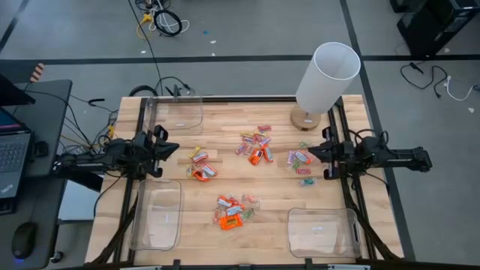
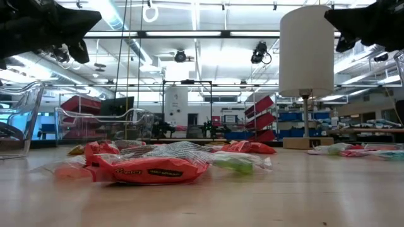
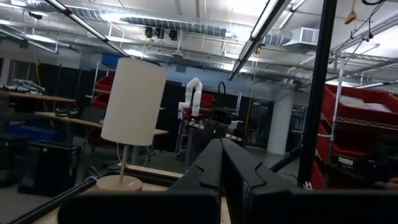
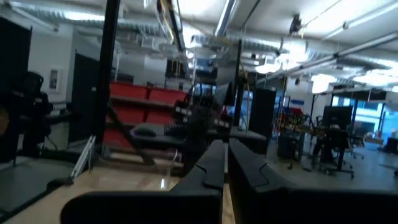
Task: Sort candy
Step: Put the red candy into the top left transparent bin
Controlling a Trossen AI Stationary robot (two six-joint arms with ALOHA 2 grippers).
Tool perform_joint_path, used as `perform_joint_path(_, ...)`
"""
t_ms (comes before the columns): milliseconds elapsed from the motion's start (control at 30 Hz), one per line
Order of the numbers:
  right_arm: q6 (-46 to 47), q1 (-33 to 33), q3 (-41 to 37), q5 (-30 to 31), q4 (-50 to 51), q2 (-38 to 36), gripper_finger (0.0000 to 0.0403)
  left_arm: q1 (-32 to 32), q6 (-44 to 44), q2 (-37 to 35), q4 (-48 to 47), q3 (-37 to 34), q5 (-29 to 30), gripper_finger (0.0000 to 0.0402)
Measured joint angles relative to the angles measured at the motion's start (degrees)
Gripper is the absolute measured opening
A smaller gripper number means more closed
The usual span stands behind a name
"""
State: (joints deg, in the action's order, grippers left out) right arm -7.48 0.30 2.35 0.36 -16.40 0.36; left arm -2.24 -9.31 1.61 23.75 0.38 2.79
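Several small wrapped candies lie on the wooden table in loose heaps. One heap is orange and pink near the middle (image 1: 255, 146), one orange by the left arm (image 1: 201, 166), one pale with green and pink (image 1: 300, 160) by the right arm, and one orange toward the near edge (image 1: 232, 211). In the low view an orange wrapper (image 2: 148, 170) lies closest. My left gripper (image 1: 172, 150) hovers level above the table's left side, fingers shut (image 3: 221, 152), touching nothing. My right gripper (image 1: 313, 154) hovers at the right side, also shut (image 4: 226, 152) and empty.
Three clear plastic bins sit on the table: far left (image 1: 178, 114), near left (image 1: 157, 217), near right (image 1: 324, 231). A white-shaded lamp (image 1: 324, 75) stands on a wooden base at the far right corner. Bare wood lies between the heaps.
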Motion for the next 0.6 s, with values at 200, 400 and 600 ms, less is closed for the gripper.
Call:
perform_joint_path(200,-0.40,-0.09,0.00,0.15,-7.76,-0.03,0.0009,0.00,-0.15,5.28,5.57,0.04,0.65,0.0008)
perform_joint_path(400,0.11,-0.09,0.00,0.20,-12.44,-0.04,0.0009,0.00,0.60,13.55,6.77,3.15,1.49,0.0008)
perform_joint_path(600,-1.48,-0.13,0.00,0.31,-11.85,-0.01,0.0009,0.00,1.78,19.94,6.75,6.38,1.60,0.0008)
